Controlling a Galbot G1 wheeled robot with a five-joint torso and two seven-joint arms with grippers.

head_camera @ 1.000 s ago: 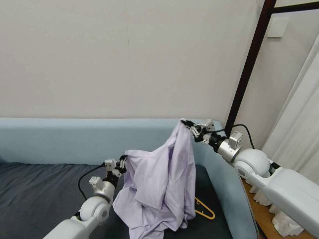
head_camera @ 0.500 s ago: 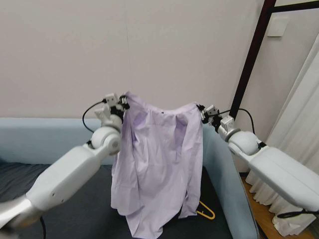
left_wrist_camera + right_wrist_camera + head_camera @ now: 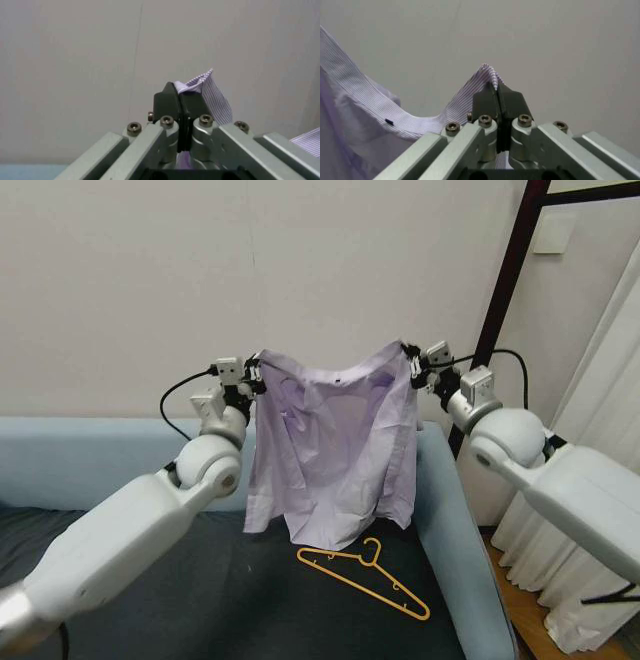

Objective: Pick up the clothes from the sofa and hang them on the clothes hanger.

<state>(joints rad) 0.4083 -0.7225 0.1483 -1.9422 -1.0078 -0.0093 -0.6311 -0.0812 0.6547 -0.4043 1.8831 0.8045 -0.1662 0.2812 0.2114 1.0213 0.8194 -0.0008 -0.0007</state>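
Hanging spread between two tools, the lilac shirt (image 3: 335,450) is draping clear of the sofa (image 3: 100,455), its hem dangling above the dark seat cushion (image 3: 150,580). The left tool (image 3: 252,373) is pinching the cloth's top corner at 10 o'clock, and the right tool (image 3: 410,360) is pinching the other top corner at 2 o'clock. Both wrist views are showing each tool closed flat on a fold of finely striped fabric.

The top edge is sagging a little between the grips and the body is folding on itself below. I am therefore judging the shirt light, thin and limp, likely to slip if a pinch loosens and to swing with any quick motion. The shoulder seams or collar band are looking like the firmest places to hold, since doubled layers are giving more to bite on.

An orange hanger (image 3: 365,568) is lying flat on the cushion at 6 o'clock of the shirt, apart from it. A pale bare wall (image 3: 130,290) is standing behind. A dark rack post (image 3: 505,310) is rising at 2 o'clock of the head view, with a white curtain (image 3: 600,440) at 3 o'clock.
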